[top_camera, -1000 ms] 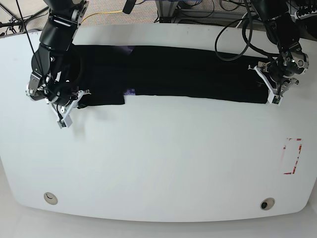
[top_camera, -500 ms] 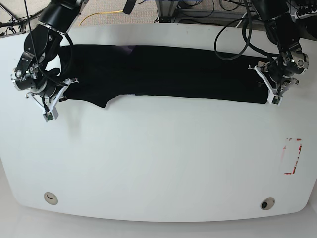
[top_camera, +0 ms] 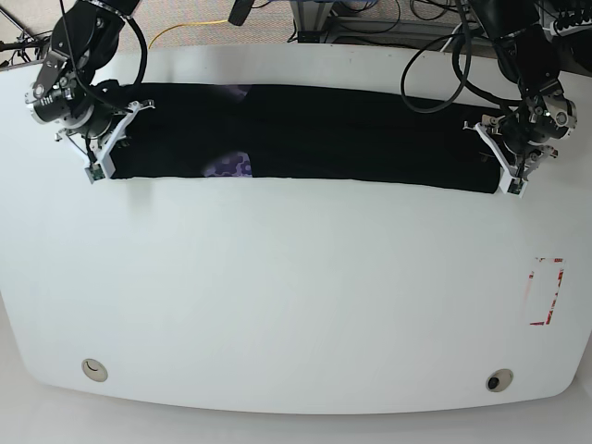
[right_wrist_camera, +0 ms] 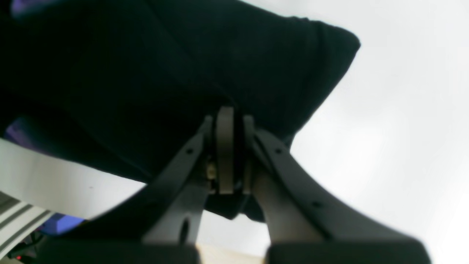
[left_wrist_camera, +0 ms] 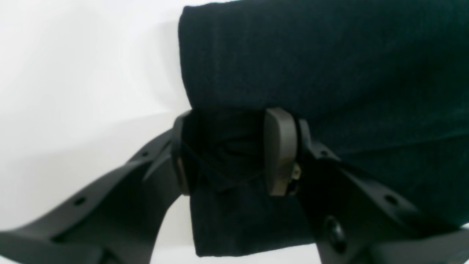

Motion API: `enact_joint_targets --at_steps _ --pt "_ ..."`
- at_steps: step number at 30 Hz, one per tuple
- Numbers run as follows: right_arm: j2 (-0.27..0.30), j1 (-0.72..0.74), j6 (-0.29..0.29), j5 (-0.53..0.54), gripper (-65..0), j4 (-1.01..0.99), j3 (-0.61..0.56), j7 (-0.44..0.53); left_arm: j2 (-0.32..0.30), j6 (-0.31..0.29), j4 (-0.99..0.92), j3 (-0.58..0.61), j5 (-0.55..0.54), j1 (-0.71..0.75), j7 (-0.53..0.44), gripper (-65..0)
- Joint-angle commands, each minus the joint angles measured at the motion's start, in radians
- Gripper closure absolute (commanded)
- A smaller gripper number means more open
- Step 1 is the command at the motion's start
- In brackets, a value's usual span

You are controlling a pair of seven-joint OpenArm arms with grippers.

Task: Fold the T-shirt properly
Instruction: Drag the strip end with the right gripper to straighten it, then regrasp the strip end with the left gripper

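T-shirt (top_camera: pixel 370 139) lies as a long band on the tabletop (top_camera: pixel 296 305); we see left hand (top_camera: pixel 514 171) and right hand (top_camera: pixel 100 159) each pinching an end.

The right arm reaches down at the table's (top_camera: pixel 296 305) far-left edge in the base view, its right gripper (top_camera: pixel 109 148) with jaws pressed together, pinching a fold of the T-shirt (top_camera: pixel 351 148). The left arm hangs at the far-right edge; the left gripper (top_camera: pixel 511 171) clamps the bunched shirt end between half-spread fingers (left_wrist_camera: pixel 280 150).
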Motion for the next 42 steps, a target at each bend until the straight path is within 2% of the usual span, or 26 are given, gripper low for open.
enact_joint_targets --at_steps 1,4,5,7,9,13,18,21,25,28,31,35,37,40,42 --pt "0.019 0.007 -0.001 -0.013 -7.8 0.017 0.033 0.008 -0.006 -0.001 -0.002 0.001 0.037 0.008 0.045 -25.0" --pt "0.027 0.007 -0.001 -0.015 -28.1 0.016 0.044 0.029 -0.008 -0.001 -0.002 0.001 0.037 0.008 0.045 -25.0" --pt "0.027 0.007 -0.001 -0.018 -32.3 0.014 0.044 0.037 -0.008 -0.001 -0.002 0.001 0.037 0.008 0.045 -25.0" --pt "0.027 0.007 -0.001 -0.048 -45.2 0.014 0.044 0.066 -0.008 -0.001 -0.002 0.001 0.037 0.005 0.045 -25.0" --pt "0.027 0.001 -0.001 -0.059 -49.8 0.017 0.044 0.088 -0.008 -0.001 -0.001 0.001 0.037 0.005 0.045 -25.0" --pt "0.021 0.001 -0.001 -0.021 -44.9 0.022 0.039 0.089 -0.003 -0.001 0.004 0.003 0.037 0.002 0.045 -25.0" --pt "0.007 -0.017 -0.001 0.15 -34.1 0.026 0.036 0.046 -0.003 -0.001 0.007 0.003 0.034 0.0 0.045 -25.1" --pt "-0.011 -0.022 -0.001 0.203 -26.6 0.023 0.035 0.043 -0.004 -0.001 0.007 0.003 0.033 0.0 0.045 -25.3" --pt "-0.031 -0.028 -0.001 0.17 -14.6 0.02 -0.014 0.043 -0.004 -0.001 0.007 0.003 0.031 -0.001 0.045 -25.3" --pt "-0.041 -0.039 -0.001 0.113 -9.7 0.019 -0.067 0.054 -0.004 -0.001 0.002 0.003 0.03 -0.001 0.045 -25.3" --pt "-0.07 -0.048 -0.001 0.021 -9.5 0.013 -0.123 0.106 -0.003 -0.001 0.009 0.003 0.026 -0.003 0.045 -25.4" --pt "-0.079 -0.04 -0.001 -0.079 -9.5 -0.064 -0.154 0.154 -0.003 -0.001 0.001 0.003 0.026 -0.031 0.045 -25.7" --pt "-0.077 -0.039 -0.001 -0.087 -9.5 -0.107 -0.155 0.19 -0.001 -0.001 0.007 0.003 0.02 -0.047 0.048 -29.9" --pt "-0.073 -0.039 -0.001 -0.094 -9.5 -0.159 -0.155 0.227 -0.008 -0.001 0.009 -0.002 -0.041 -0.067 0.097 -40.8" --pt "-0.062 -0.039 -0.001 -0.096 -9.5 -0.198 -0.155 0.243 -0.012 -0.001 0.009 -0.003 -0.096 -0.089 0.125 -43.3"
